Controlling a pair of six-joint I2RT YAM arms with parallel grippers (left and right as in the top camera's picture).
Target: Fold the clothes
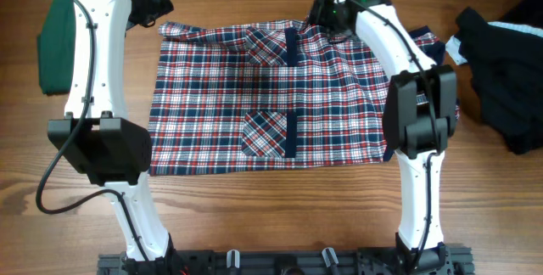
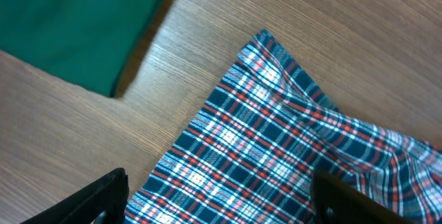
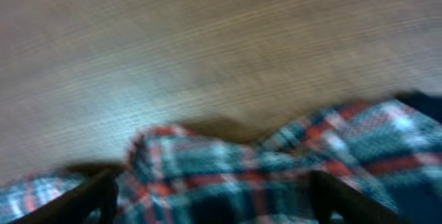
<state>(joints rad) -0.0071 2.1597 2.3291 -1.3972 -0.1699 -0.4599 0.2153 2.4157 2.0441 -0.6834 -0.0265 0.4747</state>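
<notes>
The wood-grain tabletop (image 1: 254, 216) runs bare along the near edge, a pale brown with fine straight lines. On it, in the middle between the two arms, lies the plaid dress (image 1: 221, 97). It is spread sideways and mostly flat, a thin woven cloth in red, white and navy checks. Its near edge is fairly straight.

A little farther in sits one patch pocket (image 1: 265, 132) with a pointed flap, beside a short navy strip (image 1: 290, 135). The second pocket (image 1: 267, 46) and its own strip (image 1: 290, 44) lie farther back. The dress's right end (partly hidden under the right arm) bunches into soft folds with dark navy trim (image 1: 433, 47) showing.

At the far left corner of the dress, the left claw (image 2: 221, 207) hangs above the cloth. Its dark fingers (image 2: 103, 196) are spread wide with nothing pinched between them. That corner tapers to a point and lies slightly rippled on the wood.

At the far edge on the right, the right claw (image 3: 214, 196) is likewise released, its fingers (image 3: 345, 196) standing well apart over a rumpled hump of plaid. The right wrist view is blurred.

Farthest off, a smooth dark-green garment (image 1: 55, 42) lies folded flat at the left, apart from the dress. A black garment (image 1: 509, 71) lies in a loose heap at the right.
</notes>
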